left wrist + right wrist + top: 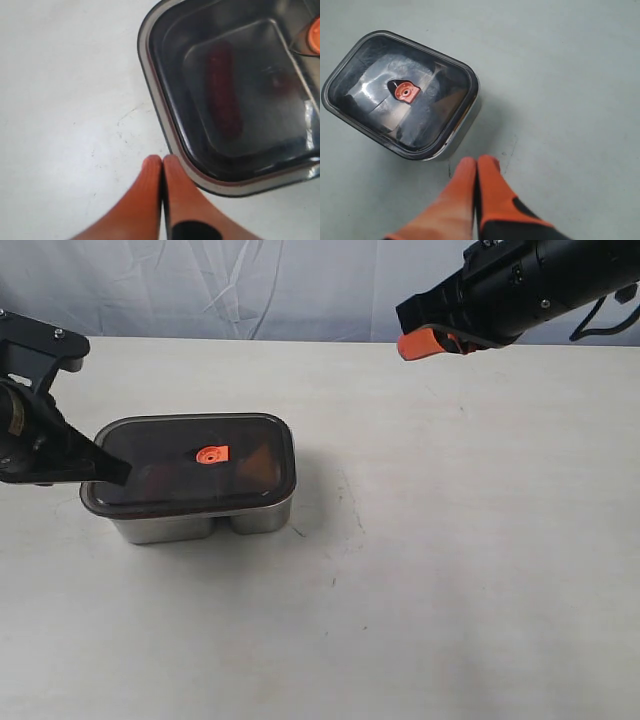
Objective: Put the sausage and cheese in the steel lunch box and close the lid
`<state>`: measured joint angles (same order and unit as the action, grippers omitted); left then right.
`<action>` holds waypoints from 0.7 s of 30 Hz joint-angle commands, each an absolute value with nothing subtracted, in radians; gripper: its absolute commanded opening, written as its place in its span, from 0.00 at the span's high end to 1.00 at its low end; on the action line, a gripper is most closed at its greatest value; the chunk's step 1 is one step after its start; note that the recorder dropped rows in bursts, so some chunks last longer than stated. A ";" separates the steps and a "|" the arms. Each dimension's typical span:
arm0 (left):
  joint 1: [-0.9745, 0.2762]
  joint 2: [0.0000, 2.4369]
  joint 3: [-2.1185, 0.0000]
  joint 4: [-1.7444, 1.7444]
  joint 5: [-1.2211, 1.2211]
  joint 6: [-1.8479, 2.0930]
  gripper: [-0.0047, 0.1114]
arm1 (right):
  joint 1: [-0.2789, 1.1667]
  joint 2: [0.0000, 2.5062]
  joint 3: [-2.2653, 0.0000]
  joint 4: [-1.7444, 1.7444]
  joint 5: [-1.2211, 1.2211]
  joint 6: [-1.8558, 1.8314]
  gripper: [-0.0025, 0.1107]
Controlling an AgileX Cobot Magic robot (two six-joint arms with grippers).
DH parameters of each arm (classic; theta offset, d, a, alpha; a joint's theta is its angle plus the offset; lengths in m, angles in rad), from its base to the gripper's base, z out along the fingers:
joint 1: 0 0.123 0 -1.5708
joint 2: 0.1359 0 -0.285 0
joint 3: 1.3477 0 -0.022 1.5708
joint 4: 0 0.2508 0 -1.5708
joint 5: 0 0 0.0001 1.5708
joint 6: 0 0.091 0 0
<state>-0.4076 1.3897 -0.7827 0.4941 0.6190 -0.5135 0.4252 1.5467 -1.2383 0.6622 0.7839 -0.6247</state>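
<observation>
The steel lunch box (190, 523) stands left of the table's middle with the dark lid (160, 455) lying flat on top, its orange valve (211, 454) at the centre. Through the lid the dark red sausage (224, 89) shows in one compartment. The cheese is only a dim orange patch (262, 456) under the lid. My left gripper (162, 159) is shut and empty, right beside the lid's (165, 115) corner. My right gripper (418, 343) is shut and empty, raised at the back right, far from the box (465, 127).
The white table (450, 570) carries a few faint scuff marks (350, 510) right of the box. A wrinkled white backdrop (250, 285) closes the far edge.
</observation>
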 commanded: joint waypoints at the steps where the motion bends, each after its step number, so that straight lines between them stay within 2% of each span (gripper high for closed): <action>1: -0.358 1.441 -0.788 0.480 0.549 -0.524 0.96 | 0.419 1.546 -1.240 0.657 0.772 -0.624 0.98; 21: -0.250 1.652 -0.914 0.523 0.534 -0.543 0.96 | 0.419 1.546 -1.240 0.653 0.770 -0.624 0.98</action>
<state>-0.2674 1.6422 -0.9057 0.5221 0.5312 -0.5274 0.4252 1.5467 -1.2383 0.6575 0.7839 -0.6247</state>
